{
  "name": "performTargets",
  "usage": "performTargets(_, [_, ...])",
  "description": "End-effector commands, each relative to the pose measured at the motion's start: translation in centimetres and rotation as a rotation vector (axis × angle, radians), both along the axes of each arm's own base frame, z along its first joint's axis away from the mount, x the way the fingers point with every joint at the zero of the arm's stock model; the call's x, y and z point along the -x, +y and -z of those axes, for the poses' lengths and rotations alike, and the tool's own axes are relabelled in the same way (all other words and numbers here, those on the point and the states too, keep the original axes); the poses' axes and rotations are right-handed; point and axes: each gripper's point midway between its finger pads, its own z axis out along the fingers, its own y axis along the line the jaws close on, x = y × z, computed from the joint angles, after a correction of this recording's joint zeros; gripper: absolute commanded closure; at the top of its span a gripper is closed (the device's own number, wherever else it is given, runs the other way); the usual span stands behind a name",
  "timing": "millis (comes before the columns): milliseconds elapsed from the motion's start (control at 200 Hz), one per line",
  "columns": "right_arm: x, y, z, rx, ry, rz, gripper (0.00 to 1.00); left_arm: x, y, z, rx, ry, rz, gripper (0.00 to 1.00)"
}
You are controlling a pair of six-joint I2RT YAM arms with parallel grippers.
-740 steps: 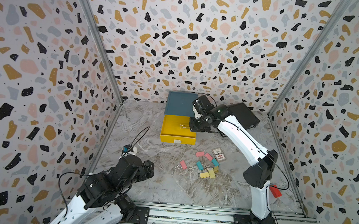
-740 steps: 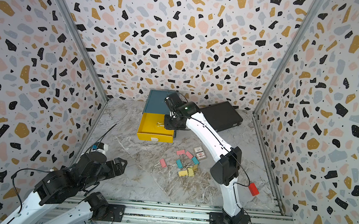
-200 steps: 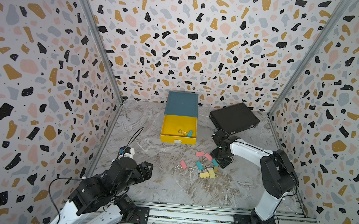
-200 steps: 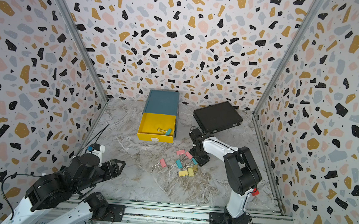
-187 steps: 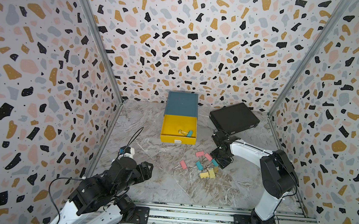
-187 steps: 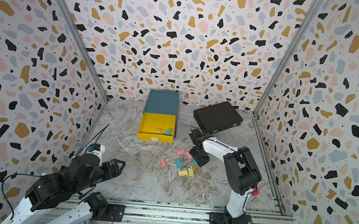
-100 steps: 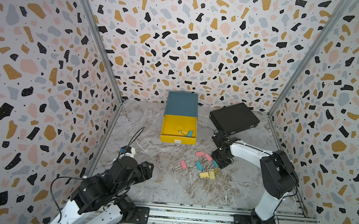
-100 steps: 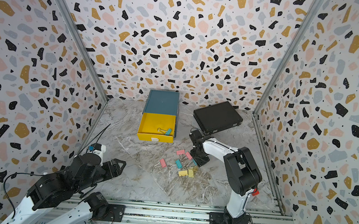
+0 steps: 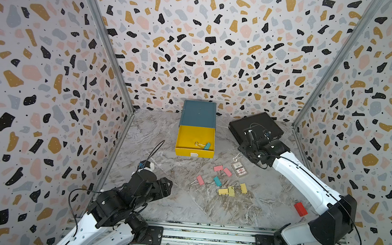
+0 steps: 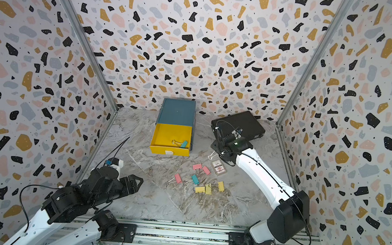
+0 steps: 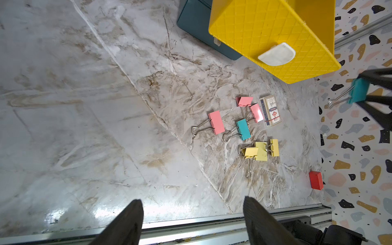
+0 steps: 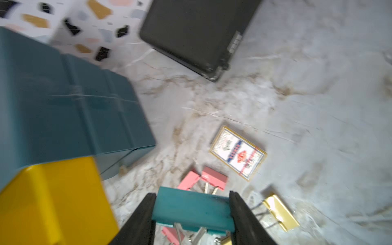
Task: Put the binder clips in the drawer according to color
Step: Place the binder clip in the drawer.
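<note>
My right gripper (image 12: 192,198) is shut on a teal binder clip (image 12: 191,212) and holds it off the floor, right of the drawer (image 9: 198,114). The clip's wire handles (image 9: 236,158) hang below the gripper (image 9: 242,155). The yellow top drawer (image 9: 195,137) is pulled out, with one teal clip (image 9: 207,146) inside. On the floor lie pink clips (image 9: 217,168), a teal clip (image 9: 217,181) and yellow clips (image 9: 231,191). My left gripper (image 11: 192,203) hovers open and empty at the front left (image 9: 166,188), well short of the clips.
A small printed card box (image 9: 239,169) lies right beside the pink clips. A flat black case (image 9: 256,128) sits at the back right, behind my right gripper. A red block (image 9: 300,209) lies near the right wall. A metal rail (image 9: 204,235) runs along the front edge.
My right gripper has closed on a teal clip in the pile and lifted it up and back, toward the drawer's right side. The left arm has barely shifted.
</note>
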Motion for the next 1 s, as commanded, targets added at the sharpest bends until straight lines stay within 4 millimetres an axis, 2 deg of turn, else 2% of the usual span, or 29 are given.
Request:
performTargets(0, [-1.1, 5.3, -4.7, 0.066, -0.157, -0.26, 0.72, -0.7, -1.4, -0.2, 0.059, -0.009, 0.014, 0.22])
performTargets(55, [-1.3, 8.0, -6.0, 0.078, -0.19, -0.348, 0.72, -0.8, -1.8, 0.0, 0.074, 0.0, 0.017, 0.23])
performTargets(180, [-1.4, 12.8, -6.8, 0.076, -0.208, -0.504, 0.72, -0.9, -2.5, 0.4, 0.109, 0.015, 0.022, 0.23])
performTargets(300, [-1.5, 16.1, -7.2, 0.107, -0.231, -0.593, 0.72, -0.9, -3.1, 0.9, 0.137, 0.03, 0.027, 0.25])
performTargets(375, [-1.8, 17.2, -6.3, 0.124, -0.203, -0.615, 0.72, -1.0, -3.4, 1.0, 0.151, 0.037, 0.027, 0.25])
performTargets(541, [-2.4, 18.0, -4.3, 0.149, -0.137, -0.616, 0.67, -1.0, -3.7, 0.8, 0.173, 0.039, 0.031, 0.26])
performTargets(621, [-2.3, 18.0, -3.6, 0.159, -0.103, -0.621, 0.59, -1.0, -3.9, 0.8, 0.177, 0.043, 0.036, 0.26])
performTargets(686, [-2.2, 18.0, -3.5, 0.162, -0.098, -0.624, 0.49, -0.9, -4.0, 0.8, 0.178, 0.046, 0.039, 0.26])
performTargets(751, [-2.1, 17.7, -4.3, 0.167, -0.116, -0.626, 0.39, -0.9, -4.2, 0.8, 0.183, 0.047, 0.049, 0.26])
performTargets(846, [-1.8, 16.9, -6.6, 0.169, -0.169, -0.622, 0.29, -0.9, -4.4, 0.8, 0.18, 0.046, 0.056, 0.25])
performTargets(991, [-0.8, 15.0, -9.6, 0.18, -0.224, -0.612, 0.24, -0.9, -4.4, 0.7, 0.175, 0.043, 0.056, 0.26])
